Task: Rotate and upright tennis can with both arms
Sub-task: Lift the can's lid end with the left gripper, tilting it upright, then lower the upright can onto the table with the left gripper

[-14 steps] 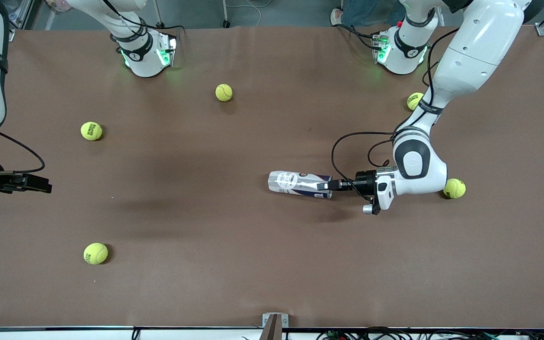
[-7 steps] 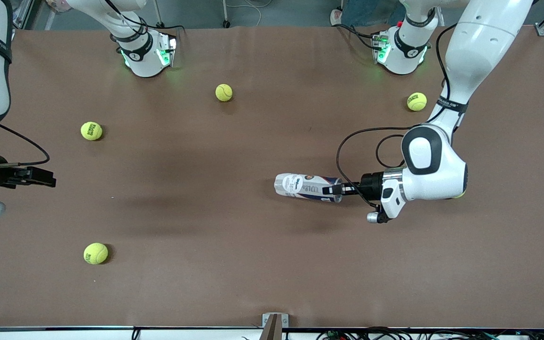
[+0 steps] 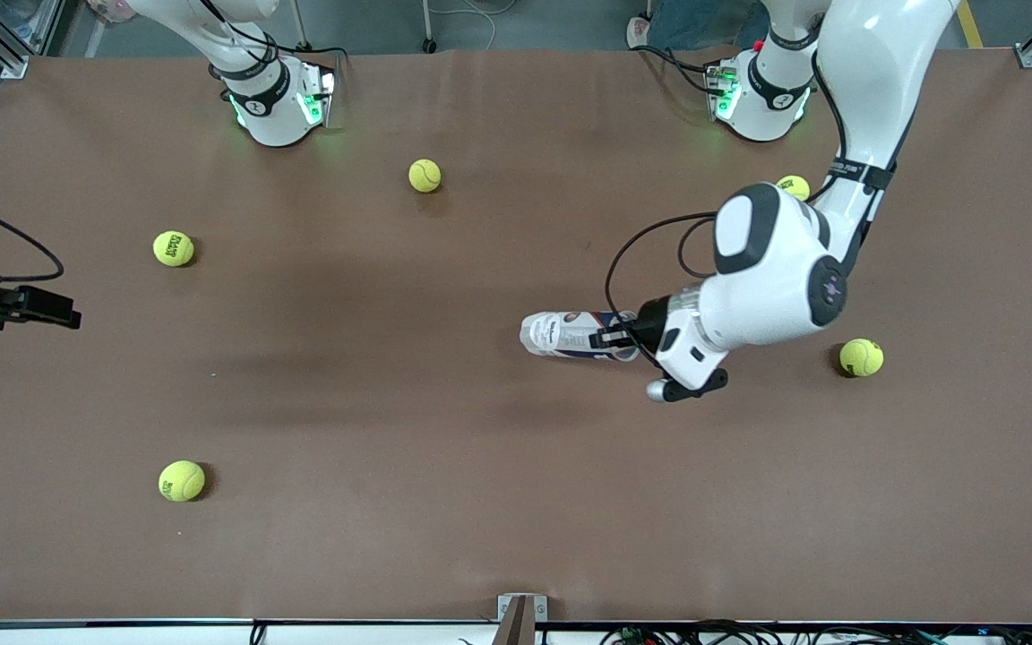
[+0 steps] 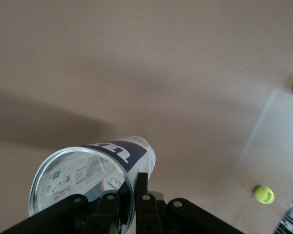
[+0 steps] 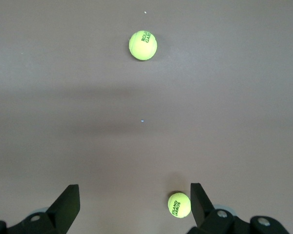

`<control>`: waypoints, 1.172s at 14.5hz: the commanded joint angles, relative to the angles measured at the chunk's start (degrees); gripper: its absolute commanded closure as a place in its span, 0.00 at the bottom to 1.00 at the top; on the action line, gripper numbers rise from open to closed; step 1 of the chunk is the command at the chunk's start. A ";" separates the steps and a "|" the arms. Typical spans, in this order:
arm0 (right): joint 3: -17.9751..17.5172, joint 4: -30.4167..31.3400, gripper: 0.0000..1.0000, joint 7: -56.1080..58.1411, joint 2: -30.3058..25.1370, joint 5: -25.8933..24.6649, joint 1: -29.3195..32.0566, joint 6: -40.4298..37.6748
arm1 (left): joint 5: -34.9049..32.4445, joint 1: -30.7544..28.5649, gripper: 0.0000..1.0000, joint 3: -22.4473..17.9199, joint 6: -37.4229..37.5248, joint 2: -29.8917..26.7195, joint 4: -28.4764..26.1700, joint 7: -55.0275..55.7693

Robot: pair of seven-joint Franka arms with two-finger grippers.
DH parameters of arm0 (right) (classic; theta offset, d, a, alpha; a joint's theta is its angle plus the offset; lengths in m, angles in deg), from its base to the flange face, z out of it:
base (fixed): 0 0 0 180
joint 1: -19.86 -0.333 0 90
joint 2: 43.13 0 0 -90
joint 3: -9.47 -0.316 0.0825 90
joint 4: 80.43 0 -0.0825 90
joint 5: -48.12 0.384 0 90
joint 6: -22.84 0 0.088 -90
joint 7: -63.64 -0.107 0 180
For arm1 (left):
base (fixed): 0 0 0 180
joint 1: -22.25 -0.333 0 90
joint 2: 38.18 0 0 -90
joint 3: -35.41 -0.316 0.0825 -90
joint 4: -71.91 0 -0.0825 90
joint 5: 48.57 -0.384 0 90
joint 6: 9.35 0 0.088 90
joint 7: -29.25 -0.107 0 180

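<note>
while the table (image 3: 444, 537) carries scattered balls (image 3: 182, 481), the left gripper (image 3: 613, 338) is clamped on the rim of the can (image 3: 561, 333), lifted at a tilt over mid-table; the right gripper (image 5: 134, 204) waits, fingers apart, over its end.

Even overhead light, soft shadows, sharp

The table (image 3: 480, 502) lies bare between the can (image 3: 570, 333) and the right gripper (image 3: 50, 309), with nothing in the way. The left gripper (image 3: 614, 338) and its arm block the can's end toward the left arm. Five balls lie well apart from the can: one (image 3: 861, 356) beside the left arm, the others (image 3: 425, 176) (image 3: 173, 248) (image 3: 181, 480) (image 3: 794, 185) nearer the table's edges.
</note>
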 commanded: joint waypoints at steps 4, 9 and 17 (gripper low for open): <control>-0.72 13.18 0.00 0.75 -13.97 -0.02 0.15 1.62 | -22.59 11.51 1.00 -0.68 1.24 0.02 4.81 25.84; -0.72 13.10 0.00 0.66 -16.44 -0.20 0.15 -0.41 | -37.01 21.71 1.00 -1.30 14.85 4.41 13.33 37.28; -1.95 12.66 0.00 0.66 -18.29 -0.55 0.32 -1.90 | -39.58 27.88 1.00 -1.39 16.63 8.02 13.60 42.13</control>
